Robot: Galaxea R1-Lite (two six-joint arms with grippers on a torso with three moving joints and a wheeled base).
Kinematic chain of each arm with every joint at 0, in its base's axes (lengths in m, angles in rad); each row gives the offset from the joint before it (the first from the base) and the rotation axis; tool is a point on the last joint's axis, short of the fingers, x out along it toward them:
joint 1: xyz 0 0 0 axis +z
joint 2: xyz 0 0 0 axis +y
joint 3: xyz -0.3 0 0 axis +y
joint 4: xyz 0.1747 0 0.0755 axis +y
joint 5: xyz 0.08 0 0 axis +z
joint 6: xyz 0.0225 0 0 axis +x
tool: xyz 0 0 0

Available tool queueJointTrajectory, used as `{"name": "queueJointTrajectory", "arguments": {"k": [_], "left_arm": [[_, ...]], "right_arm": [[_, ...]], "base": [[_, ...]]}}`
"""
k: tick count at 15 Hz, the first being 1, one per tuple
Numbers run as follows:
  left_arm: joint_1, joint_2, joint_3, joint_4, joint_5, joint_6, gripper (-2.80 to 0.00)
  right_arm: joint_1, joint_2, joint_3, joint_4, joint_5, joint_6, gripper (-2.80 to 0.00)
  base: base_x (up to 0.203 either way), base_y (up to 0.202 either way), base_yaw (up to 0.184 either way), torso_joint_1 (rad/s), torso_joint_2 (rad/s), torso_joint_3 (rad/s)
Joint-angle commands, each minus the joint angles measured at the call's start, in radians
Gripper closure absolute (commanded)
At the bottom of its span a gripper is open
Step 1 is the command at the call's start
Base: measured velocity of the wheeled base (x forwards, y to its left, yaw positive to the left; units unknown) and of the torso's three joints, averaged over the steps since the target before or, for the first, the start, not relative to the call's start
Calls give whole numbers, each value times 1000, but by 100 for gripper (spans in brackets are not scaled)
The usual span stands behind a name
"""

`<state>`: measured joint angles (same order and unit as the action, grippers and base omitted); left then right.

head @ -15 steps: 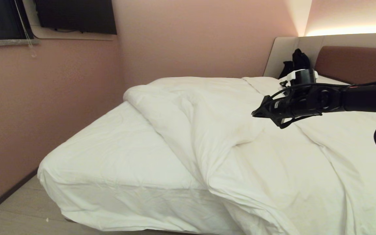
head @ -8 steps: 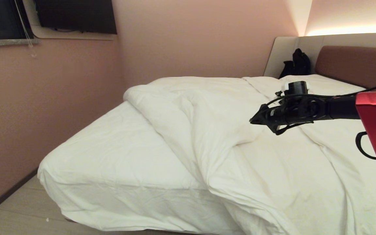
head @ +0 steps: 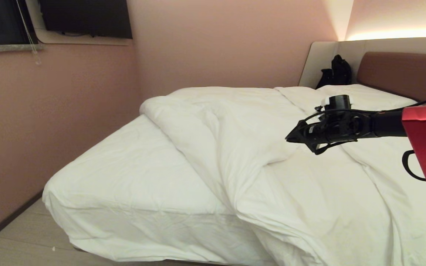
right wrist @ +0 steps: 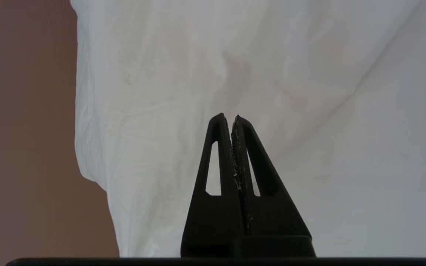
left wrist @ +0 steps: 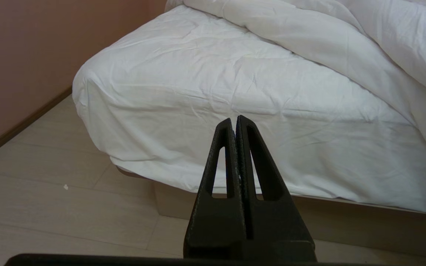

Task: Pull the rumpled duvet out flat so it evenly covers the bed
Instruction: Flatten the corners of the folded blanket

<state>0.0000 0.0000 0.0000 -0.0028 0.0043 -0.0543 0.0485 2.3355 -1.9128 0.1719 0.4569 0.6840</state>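
Right hand (head: 287,138): black two-fingered hand on a black arm with a red housing, reaching in from the right, level, above the middle of the bed; fingers pressed together, holding nothing, tips pointing left. Seen from its own wrist, the right hand (right wrist: 229,117) hangs clear over white cloth, with no contact visible.

Left hand (left wrist: 234,120): black, fingers closed and empty, low at the near left, pointing at the near corner of the mattress; outside the head view.

Duvet (head: 272,147): large, thick, puffy white quilt, wrinkled, bunched over the right and middle of the bed. Its left edge is folded back on itself in a thick roll running from the far left down to the near edge, where it drapes over the mattress side.

Bed (head: 124,173): large low bed; the left part of the white-sheeted mattress lies bare beside the duvet's roll. Beige box base (left wrist: 235,207) shows beneath the sheet.

Reddish-brown padded headboard (head: 401,72) at far right, with a beige side panel (head: 318,59). A black bag (head: 337,72) rests against that panel. Pink wall (head: 216,40) behind; pale wooden floor (head: 17,240) at near left.
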Motion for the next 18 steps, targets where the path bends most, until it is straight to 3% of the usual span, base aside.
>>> {"name": "queueJointTrajectory", "arguments": {"k": [1,18], "left_arm": [[0,0,0,0,0,-1,0],[0,0,0,0,-1,4,0]], "right_arm": [[-4,-1,0,-2,5,3,0],[-19,55,-9,-12,22,5,0]], "base": [[0,0,0,0,0,0],[0,0,0,0,0,0]]}}
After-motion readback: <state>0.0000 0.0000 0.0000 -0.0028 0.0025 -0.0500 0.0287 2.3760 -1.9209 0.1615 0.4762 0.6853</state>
